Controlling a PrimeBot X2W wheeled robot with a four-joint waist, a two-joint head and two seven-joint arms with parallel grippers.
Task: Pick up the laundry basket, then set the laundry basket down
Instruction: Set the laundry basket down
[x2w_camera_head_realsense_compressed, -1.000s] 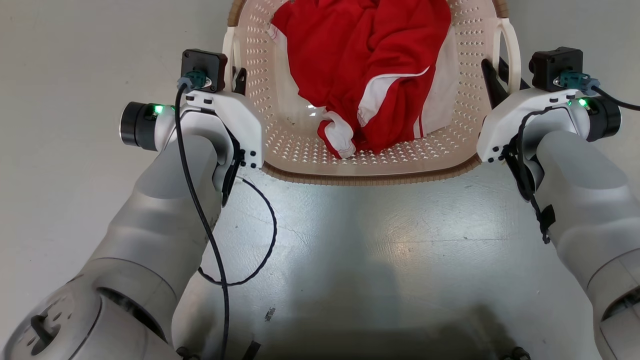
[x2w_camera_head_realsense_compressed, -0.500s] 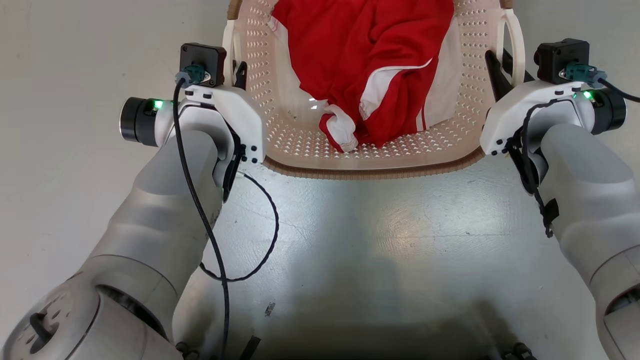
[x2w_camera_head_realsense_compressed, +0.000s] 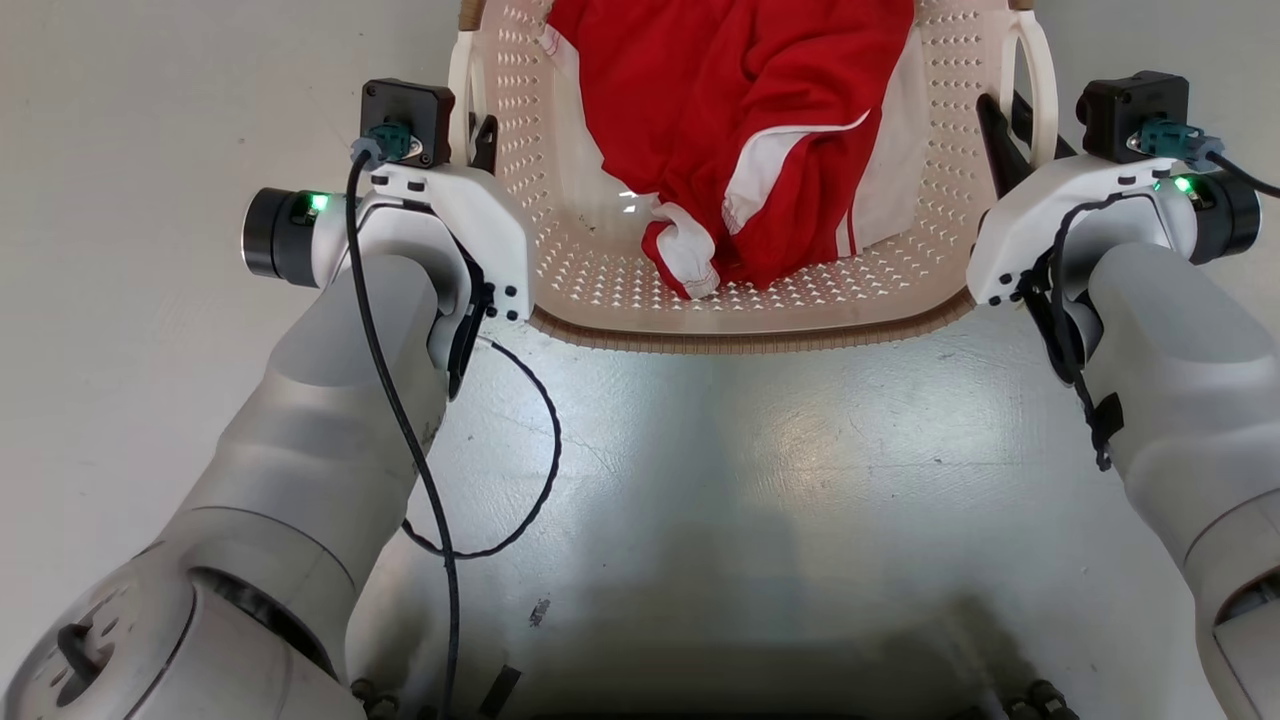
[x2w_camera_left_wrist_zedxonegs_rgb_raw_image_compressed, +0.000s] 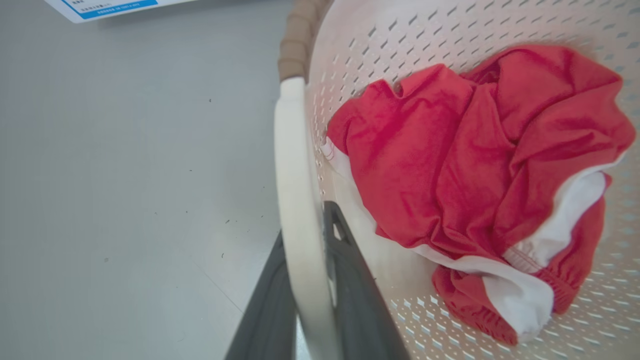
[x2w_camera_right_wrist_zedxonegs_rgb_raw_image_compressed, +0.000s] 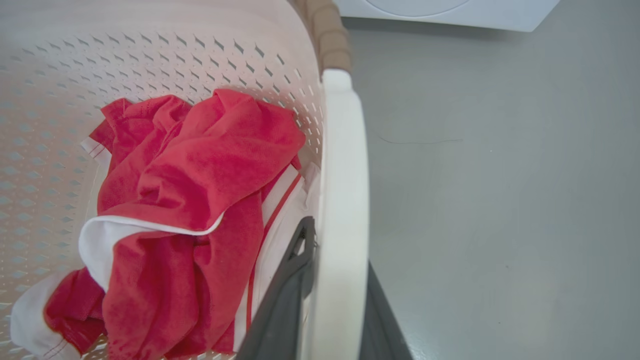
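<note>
Head view: from above, steeply down on the laundry basket (x2w_camera_head_realsense_compressed: 750, 338). Wrist views: close along its left handle (x2w_camera_left_wrist_zedxonegs_rgb_raw_image_compressed: 295, 200) and right handle (x2w_camera_right_wrist_zedxonegs_rgb_raw_image_compressed: 342, 200), facing its far end. Shared: its inside.

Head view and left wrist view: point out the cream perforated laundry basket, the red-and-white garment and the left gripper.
Cream perforated plastic laundry basket (x2w_camera_head_realsense_compressed: 750, 341): head view, near brown rim.
Red-and-white crumpled garment (x2w_camera_left_wrist_zedxonegs_rgb_raw_image_compressed: 450, 165): left wrist view, central red fold.
Left gripper (x2w_camera_left_wrist_zedxonegs_rgb_raw_image_compressed: 305, 222): left wrist view, midway between its fingertips.

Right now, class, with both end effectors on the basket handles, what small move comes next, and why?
The left end effector and right end effector each straddle a handle of the laundry basket, so probably open both together, to let go of the basket where it stands.
</note>
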